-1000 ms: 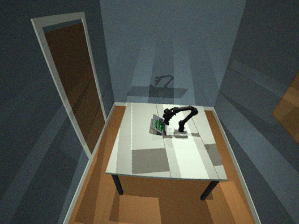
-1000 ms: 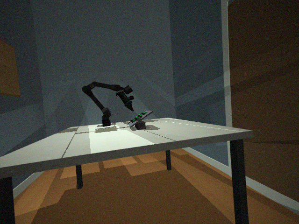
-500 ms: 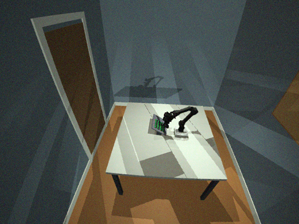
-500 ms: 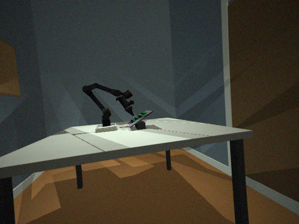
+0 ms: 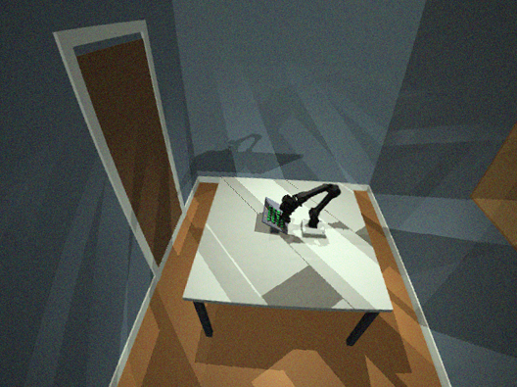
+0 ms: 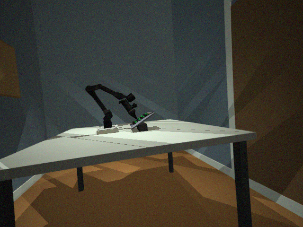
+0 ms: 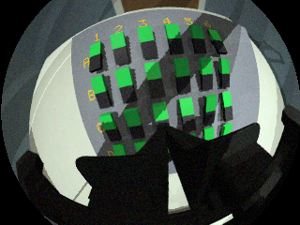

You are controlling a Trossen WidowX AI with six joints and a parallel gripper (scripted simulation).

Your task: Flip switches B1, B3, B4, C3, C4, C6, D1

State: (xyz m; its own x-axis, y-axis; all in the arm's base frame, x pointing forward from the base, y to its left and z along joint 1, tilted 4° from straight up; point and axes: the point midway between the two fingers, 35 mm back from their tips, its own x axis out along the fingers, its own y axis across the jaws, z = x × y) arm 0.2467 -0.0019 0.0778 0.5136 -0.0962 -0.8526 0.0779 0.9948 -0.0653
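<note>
Switch panel (image 7: 157, 82) on white table (image 5: 256, 268), with black arm's gripper (image 7: 168, 133) low over its near rows.

Panel: grey slab, tilted on a dark wedge base (image 6: 142, 126), standing near the table's far edge and just beside the arm's pale base plate (image 5: 313, 230); broad bare tabletop lies between the panel and the table's near edge. Face carries rocker switches (image 7: 126, 78) in a grid, each half bright green, half black, blocky and rectangular; yellow column numbers run along the far edge, row letters down the panel's left side. Gripper: matte black, angular, fingers drawn fully together with nothing between them, tip over the panel's row C near the middle columns; whether it touches a switch cannot be told. Rows C and D are partly hidden behind it.
</note>
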